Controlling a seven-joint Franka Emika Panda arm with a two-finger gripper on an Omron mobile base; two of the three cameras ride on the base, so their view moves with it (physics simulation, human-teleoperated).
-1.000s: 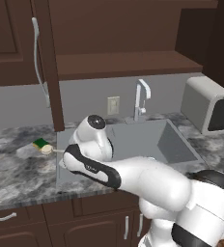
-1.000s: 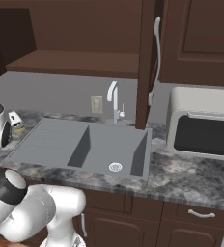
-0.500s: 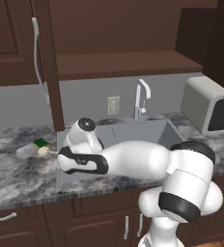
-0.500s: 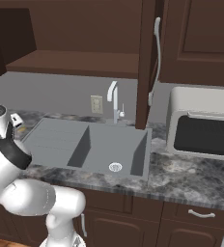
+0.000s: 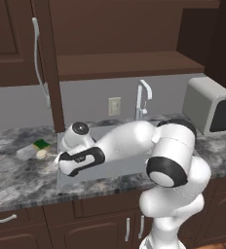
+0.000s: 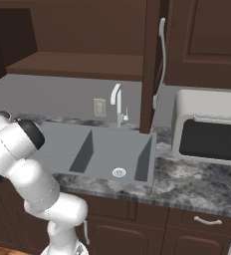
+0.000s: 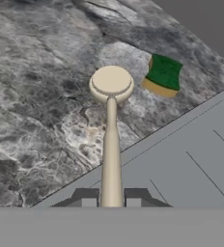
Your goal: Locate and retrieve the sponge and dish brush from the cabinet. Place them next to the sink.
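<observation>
gripper [image 7: 111, 198]: jaws clamped on the handle of the dish brush, one dark tip on each side of it at the bottom of the hand view
dish brush [image 7: 111, 126]: cream, round head pointing away from the hand, thin handle running back between the tips; head over the marbled stone, handle crossing the sink's edge; whether the head touches the stone, cannot tell
sponge [image 7: 163, 75]: yellow with a dark green top, lying flat on the stone just beside the brush head, not touching it; in the left base view [image 5: 41, 144] on the counter left of the basin, near the back wall
sink [image 6: 112, 154]: grey basin set in the stone, round metal drain in the deeper right part, flat ribbed part on the left; corner of it in the hand view [image 7: 196, 164] under the brush handle
faucet [image 6: 118, 103]: chrome, upright behind the basin
cabinet [image 5: 120, 44]: dark brown, open above the sink, bare shelf inside; door swung out edge-on at its left with a long pale curved handle
counter [image 5: 17, 177]: grey marbled stone, carrying the sponge
arm [image 5: 129, 143]: white, reaching low and to the left over the sink's left edge
toaster oven [image 6: 209, 129]: pale box with a dark front, on the counter right of the sink
wall outlet [image 5: 114, 106]: on the grey wall, left of the faucet
</observation>
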